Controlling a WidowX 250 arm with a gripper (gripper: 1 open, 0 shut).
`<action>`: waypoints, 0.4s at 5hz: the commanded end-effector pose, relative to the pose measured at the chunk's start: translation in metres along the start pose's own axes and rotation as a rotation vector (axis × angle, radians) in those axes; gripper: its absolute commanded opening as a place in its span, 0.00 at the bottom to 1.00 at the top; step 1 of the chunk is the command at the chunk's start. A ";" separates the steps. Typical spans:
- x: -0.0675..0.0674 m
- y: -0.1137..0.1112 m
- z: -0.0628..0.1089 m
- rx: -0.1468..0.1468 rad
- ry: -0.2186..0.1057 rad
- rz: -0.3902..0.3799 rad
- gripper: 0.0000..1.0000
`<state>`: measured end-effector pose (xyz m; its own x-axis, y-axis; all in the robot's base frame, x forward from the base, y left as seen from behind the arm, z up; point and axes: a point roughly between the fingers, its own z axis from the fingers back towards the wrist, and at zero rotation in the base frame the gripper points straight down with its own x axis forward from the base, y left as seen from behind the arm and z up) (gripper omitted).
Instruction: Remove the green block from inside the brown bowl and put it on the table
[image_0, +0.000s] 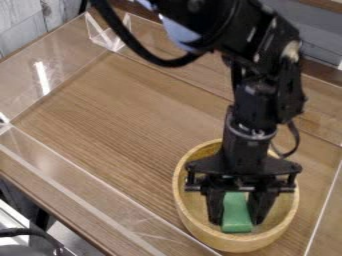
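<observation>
camera view: gripper (239, 208) points down into brown bowl (195, 222), black fingers (214, 207) part-way apart, closed on both sides of green block (238, 211). block upright between fingers, lower end near bowl floor. bowl sits on table (120, 110) at 5 o'clock of frame. black arm rises toward 12 o'clock. clear acrylic walls (54, 66) edge table.
</observation>
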<state>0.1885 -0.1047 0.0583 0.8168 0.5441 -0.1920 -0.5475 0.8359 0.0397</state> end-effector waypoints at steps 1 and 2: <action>0.005 -0.002 0.038 -0.053 -0.053 -0.050 0.00; 0.010 0.008 0.085 -0.059 -0.088 -0.077 0.00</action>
<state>0.2024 -0.0849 0.1279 0.8605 0.4905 -0.1376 -0.4947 0.8691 0.0044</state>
